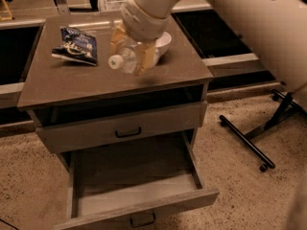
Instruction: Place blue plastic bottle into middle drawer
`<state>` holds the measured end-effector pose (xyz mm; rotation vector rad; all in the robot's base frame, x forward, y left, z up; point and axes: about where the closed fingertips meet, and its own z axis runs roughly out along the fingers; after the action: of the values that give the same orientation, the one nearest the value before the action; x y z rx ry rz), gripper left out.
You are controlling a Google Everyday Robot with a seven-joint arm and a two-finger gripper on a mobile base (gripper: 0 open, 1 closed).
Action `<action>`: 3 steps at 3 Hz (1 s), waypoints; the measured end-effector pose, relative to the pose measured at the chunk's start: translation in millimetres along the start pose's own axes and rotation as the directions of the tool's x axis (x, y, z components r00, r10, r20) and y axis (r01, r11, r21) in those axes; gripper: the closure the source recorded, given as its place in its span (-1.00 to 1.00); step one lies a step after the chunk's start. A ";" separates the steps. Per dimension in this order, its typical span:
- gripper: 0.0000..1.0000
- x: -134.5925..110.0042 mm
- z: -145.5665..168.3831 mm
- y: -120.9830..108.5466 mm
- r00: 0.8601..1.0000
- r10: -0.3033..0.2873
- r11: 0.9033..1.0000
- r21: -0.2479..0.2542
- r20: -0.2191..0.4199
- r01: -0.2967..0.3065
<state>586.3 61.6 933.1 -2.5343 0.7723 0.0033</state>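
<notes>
My gripper (132, 56) hangs from the big white arm above the middle of the cabinet top (86, 83). It is shut on the blue plastic bottle (125, 59), a small clear bottle held nearly level with its white cap pointing left. The yellowish fingers (147, 56) clasp the bottle's body, which is lifted a little above the top. The middle drawer (139, 195) is the lower handled front; it is pulled out, open and empty inside, below and in front of the gripper. The upper handled front (125, 127) is only slightly out.
A dark blue snack bag (76, 44) lies at the top's back left. A white bowl (163, 42) stands just behind the gripper to the right. Black stand legs (247, 143) lie on the speckled floor to the right. Dark shelving runs behind the cabinet.
</notes>
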 end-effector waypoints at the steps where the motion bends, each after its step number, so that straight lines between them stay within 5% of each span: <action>1: 1.00 -8.5 -35.3 69.2 0.975 0.167 0.970 -0.153 -0.147 -0.189; 2: 1.00 -7.1 -2.5 84.2 0.934 0.069 0.904 -0.375 -0.351 -0.207; 3: 1.00 1.4 -3.6 71.8 0.924 0.049 0.922 -0.338 -0.380 -0.188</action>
<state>549.3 7.5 903.7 -2.8804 1.1695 -0.3217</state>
